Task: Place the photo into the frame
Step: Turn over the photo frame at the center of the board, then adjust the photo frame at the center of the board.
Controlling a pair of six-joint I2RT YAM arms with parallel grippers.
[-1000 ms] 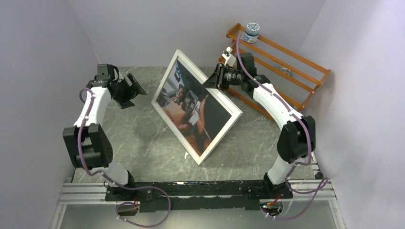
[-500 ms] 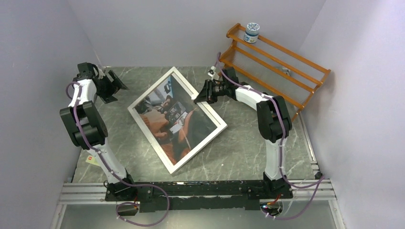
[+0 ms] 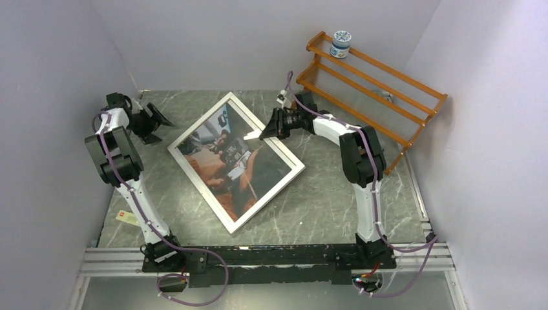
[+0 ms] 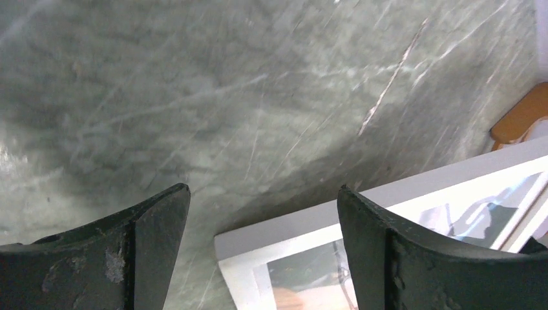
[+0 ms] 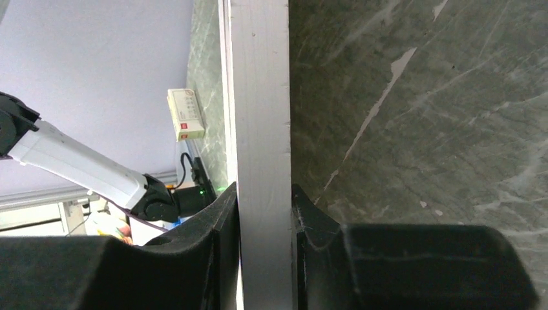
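The white frame lies face up and nearly flat in the middle of the table, with the photo showing behind its pane. My right gripper is shut on the frame's far right rim; the wrist view shows the white rim clamped between both fingers. My left gripper is open and empty, just off the frame's far left corner, which shows between its fingers in the left wrist view.
An orange wooden rack stands at the back right with a small white jar on top. A small card lies at the table's left edge. Purple walls close in on three sides.
My right gripper has lowered the frame from steeply tilted to nearly flat, shifting it left. My left arm has drawn back towards the left wall.
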